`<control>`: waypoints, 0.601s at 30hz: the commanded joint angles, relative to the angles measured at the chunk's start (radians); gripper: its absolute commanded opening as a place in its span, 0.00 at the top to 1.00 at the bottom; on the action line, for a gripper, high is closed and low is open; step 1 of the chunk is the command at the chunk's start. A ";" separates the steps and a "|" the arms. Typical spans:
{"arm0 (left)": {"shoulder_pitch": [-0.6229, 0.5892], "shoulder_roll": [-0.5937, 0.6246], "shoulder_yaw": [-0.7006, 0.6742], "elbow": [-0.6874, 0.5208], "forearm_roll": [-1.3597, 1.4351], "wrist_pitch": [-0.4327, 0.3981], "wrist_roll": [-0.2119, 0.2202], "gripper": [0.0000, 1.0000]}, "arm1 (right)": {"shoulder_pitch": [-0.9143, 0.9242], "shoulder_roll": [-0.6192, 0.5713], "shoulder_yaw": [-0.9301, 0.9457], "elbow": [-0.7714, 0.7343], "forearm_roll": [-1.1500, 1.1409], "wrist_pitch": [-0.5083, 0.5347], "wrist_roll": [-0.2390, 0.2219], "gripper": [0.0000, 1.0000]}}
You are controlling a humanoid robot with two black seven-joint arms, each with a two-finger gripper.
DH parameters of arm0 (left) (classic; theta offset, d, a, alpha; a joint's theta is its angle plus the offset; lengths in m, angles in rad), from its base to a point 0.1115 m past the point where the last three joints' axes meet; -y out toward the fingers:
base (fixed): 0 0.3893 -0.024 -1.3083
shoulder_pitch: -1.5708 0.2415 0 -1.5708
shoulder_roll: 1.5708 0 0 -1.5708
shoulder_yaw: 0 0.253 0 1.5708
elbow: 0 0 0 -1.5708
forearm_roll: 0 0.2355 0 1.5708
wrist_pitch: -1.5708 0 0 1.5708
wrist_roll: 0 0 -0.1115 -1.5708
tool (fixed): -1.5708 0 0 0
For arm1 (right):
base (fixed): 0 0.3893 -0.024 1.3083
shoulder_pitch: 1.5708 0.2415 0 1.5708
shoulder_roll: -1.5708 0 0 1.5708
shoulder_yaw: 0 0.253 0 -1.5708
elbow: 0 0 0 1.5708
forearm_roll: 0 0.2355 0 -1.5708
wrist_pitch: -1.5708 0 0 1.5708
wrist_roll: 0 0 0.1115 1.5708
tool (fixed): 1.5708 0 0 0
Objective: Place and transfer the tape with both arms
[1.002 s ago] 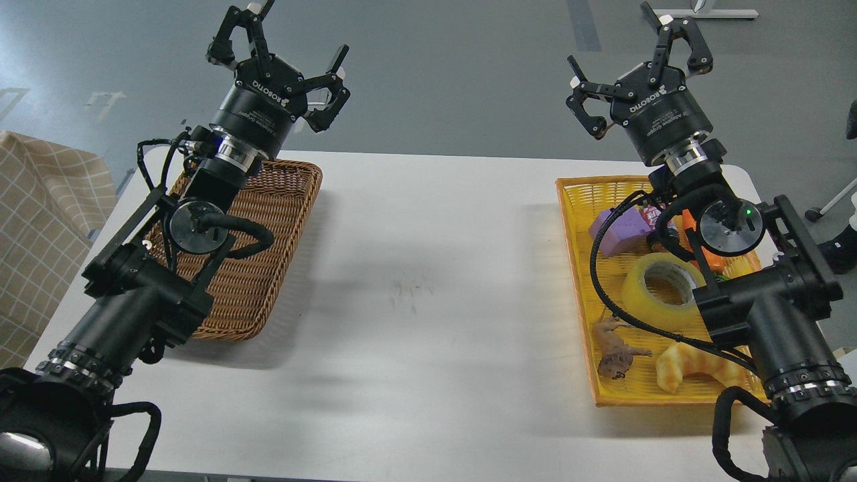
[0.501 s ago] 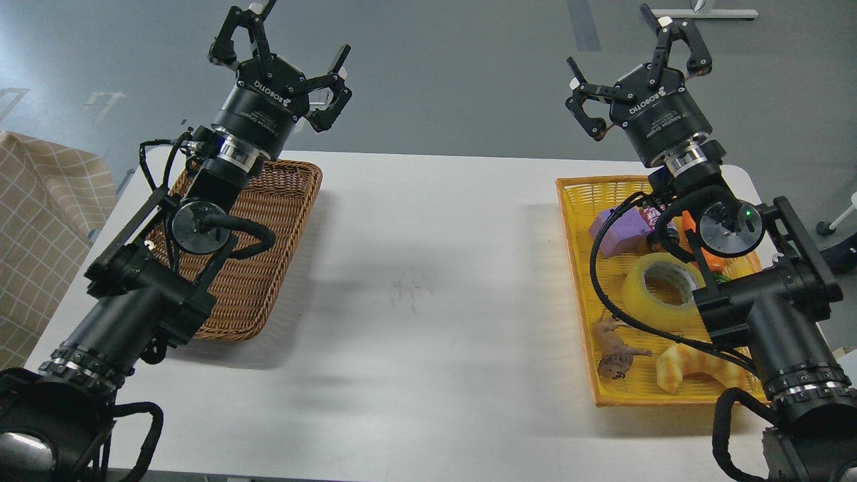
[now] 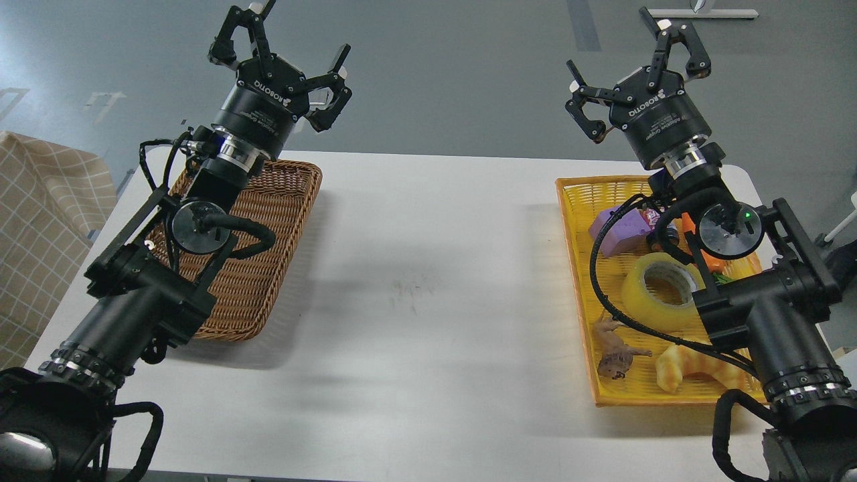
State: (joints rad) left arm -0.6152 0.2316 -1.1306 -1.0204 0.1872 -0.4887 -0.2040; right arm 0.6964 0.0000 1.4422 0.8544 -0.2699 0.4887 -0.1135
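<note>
Left gripper (image 3: 284, 63): raised above brown wicker basket (image 3: 268, 268), fingers spread, holding nothing.
Right gripper (image 3: 636, 70): raised too, fingers apart, empty.
Tape (image 3: 659, 284): lying in yellow basket (image 3: 576, 268) (partly behind right arm), near croissant toy (image 3: 689, 371).
Table (image 3: 428, 301): white.

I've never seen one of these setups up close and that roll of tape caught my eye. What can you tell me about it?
The tape is a wide roll of translucent yellowish film wound on a grey-white core, hollow through the middle. It lies tilted, its hole facing up and toward the camera, inside the yellow basket on the table's right side. The right arm's black body covers its right edge, and a black cable crosses in front below it. Neither gripper touches it.
</note>
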 commanded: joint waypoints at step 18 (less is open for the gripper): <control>0.000 0.000 -0.001 -0.001 0.000 0.000 0.000 0.02 | 0.002 0.000 -0.016 -0.003 -0.008 0.000 0.000 0.00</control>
State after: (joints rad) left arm -0.6152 0.2312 -1.1321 -1.0204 0.1871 -0.4887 -0.2040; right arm 0.6951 0.0000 1.4362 0.8549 -0.2700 0.4887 -0.1121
